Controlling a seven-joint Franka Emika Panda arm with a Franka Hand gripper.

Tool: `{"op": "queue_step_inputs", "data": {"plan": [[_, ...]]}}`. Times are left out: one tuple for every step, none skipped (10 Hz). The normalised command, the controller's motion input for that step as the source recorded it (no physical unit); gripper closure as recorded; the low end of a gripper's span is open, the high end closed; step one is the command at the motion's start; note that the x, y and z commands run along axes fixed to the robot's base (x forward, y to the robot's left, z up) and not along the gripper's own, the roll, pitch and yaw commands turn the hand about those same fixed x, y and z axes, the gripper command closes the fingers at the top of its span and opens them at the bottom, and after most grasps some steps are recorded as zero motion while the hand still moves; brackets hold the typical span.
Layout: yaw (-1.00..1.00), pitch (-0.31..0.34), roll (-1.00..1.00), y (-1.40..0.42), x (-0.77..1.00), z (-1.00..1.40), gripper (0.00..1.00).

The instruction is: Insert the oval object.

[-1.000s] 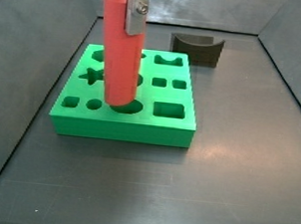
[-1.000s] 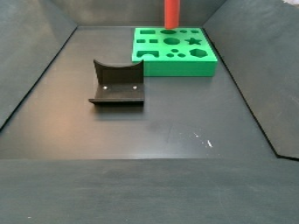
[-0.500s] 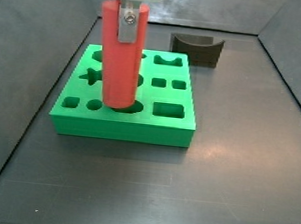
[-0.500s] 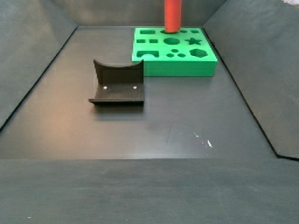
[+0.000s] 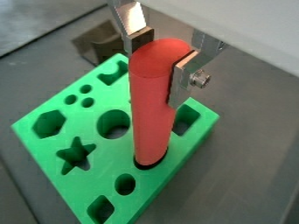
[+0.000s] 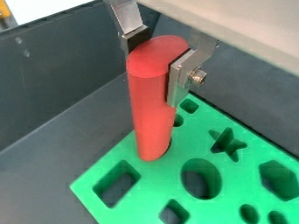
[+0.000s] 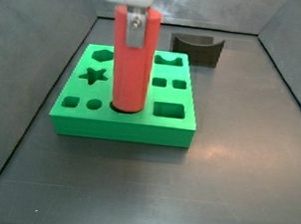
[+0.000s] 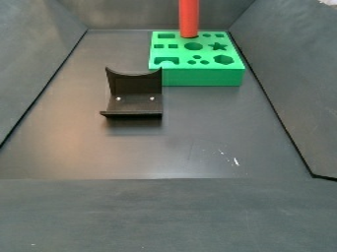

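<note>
The oval object is a long red-orange peg [image 7: 130, 67] standing upright, with its lower end in a hole of the green block [image 7: 112, 130]. My gripper [image 7: 133, 17] is shut on the peg's upper part. In both wrist views the silver fingers press the peg from two sides; the gripper [image 5: 158, 57] [image 6: 156, 54] holds the peg [image 5: 155, 105] [image 6: 152, 105] over the block [image 5: 105, 162] [image 6: 158, 179]. In a side view the peg [image 8: 188, 18] rises from the block [image 8: 198, 77] at the far end; the gripper itself is out of that frame.
The green block has several other shaped holes, among them a star. A dark grey block with a curved notch [image 7: 200, 49] [image 8: 132, 94] [image 5: 100, 39] lies on the dark floor apart from the green block. Dark walls enclose the floor.
The gripper has moved down a little and sideways with the peg. The peg now stands straighter, with its lower end deeper in the hole.
</note>
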Motion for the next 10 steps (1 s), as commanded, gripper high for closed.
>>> {"op": "queue_step_inputs", "data": {"plan": [[-0.32, -0.003, -0.2, 0.0, -0.01, -0.17, 1.0], [-0.18, 0.0, -0.21, 0.09, -0.11, -0.14, 1.0], [-0.13, -0.009, -0.18, 0.14, -0.21, -0.12, 1.0], [-0.09, -0.04, -0.18, 0.1, -0.29, -0.11, 1.0], [0.0, -0.056, -0.17, 0.07, -0.26, -0.16, 1.0], [0.0, -0.064, -0.21, 0.05, -0.31, -0.12, 1.0], [0.0, -0.08, -0.23, 0.05, -0.36, -0.07, 1.0], [0.0, -0.083, -0.23, 0.05, -0.35, -0.04, 1.0], [0.0, -0.077, -0.23, 0.0, -0.29, -0.03, 1.0], [0.0, -0.013, -0.16, 0.0, 0.0, -0.19, 1.0]]}}
